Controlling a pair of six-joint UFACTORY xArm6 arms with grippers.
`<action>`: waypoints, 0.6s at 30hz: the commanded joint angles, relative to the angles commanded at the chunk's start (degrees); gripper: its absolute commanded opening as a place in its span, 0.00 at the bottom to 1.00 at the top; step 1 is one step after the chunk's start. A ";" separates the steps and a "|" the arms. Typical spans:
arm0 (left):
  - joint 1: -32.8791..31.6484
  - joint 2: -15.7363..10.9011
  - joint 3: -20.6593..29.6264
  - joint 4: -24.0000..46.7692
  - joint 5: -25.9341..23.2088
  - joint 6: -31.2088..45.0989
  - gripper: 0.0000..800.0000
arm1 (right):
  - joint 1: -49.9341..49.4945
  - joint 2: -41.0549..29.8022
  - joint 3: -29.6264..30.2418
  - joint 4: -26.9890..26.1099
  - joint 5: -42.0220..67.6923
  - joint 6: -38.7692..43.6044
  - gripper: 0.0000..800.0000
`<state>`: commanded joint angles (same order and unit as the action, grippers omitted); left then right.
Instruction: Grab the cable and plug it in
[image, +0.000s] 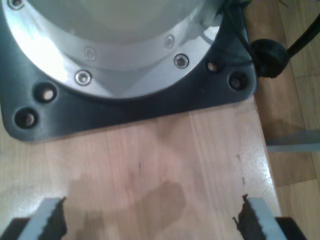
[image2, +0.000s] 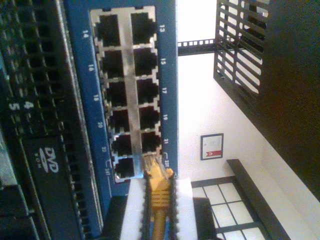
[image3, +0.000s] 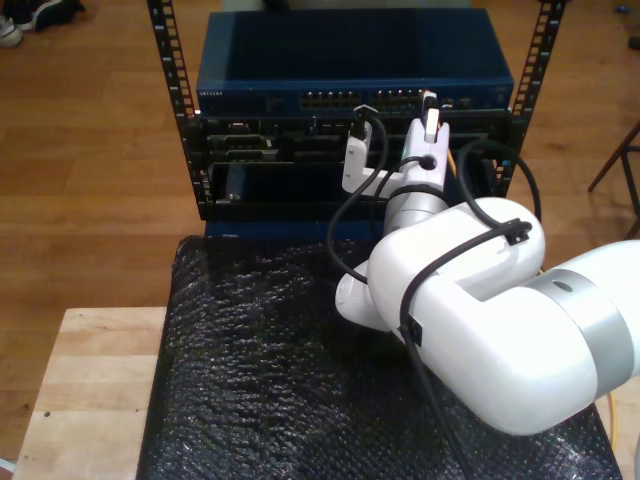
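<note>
The yellow cable (image2: 159, 200) is pinched between the white fingers (image2: 132, 210) of my second gripper (image2: 159, 187), which is shut on it. Its clear plug (image2: 154, 164) points at the end port of the blue switch (image2: 170, 75), beside the numeral 23. The tip sits at that port's rim; I cannot tell whether it is in. In the exterior view my second gripper (image3: 430, 108) reaches up to the switch (image3: 350, 70) in the rack. My first gripper (image: 152, 225) is open over bare wood, with nothing between its toothed fingers (image: 50, 220).
A black rack (image3: 170, 110) holds the switch above darker units, one marked DVD (image2: 50, 160). Black bubble wrap (image3: 260, 380) covers the table in front. A wooden top (image3: 90, 390) lies at the exterior view's left. A dark base plate (image: 125, 110) and a black cable (image: 270, 55) lie ahead of my first gripper.
</note>
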<state>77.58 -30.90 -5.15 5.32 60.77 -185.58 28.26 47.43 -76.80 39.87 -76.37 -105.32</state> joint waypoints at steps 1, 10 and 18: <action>0.00 0.00 0.00 0.00 0.00 0.00 1.00 | 0.00 0.00 -0.09 0.00 0.00 0.00 0.00; 0.00 0.00 0.00 0.00 0.00 0.00 1.00 | 0.00 0.00 -0.35 0.00 0.18 0.00 0.00; 0.00 0.00 0.00 0.00 0.00 0.00 1.00 | 0.09 0.53 -0.88 -0.09 0.18 0.00 0.00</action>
<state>77.58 -30.90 -5.15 5.32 60.77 -185.58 28.35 47.96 -77.68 39.78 -76.20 -105.32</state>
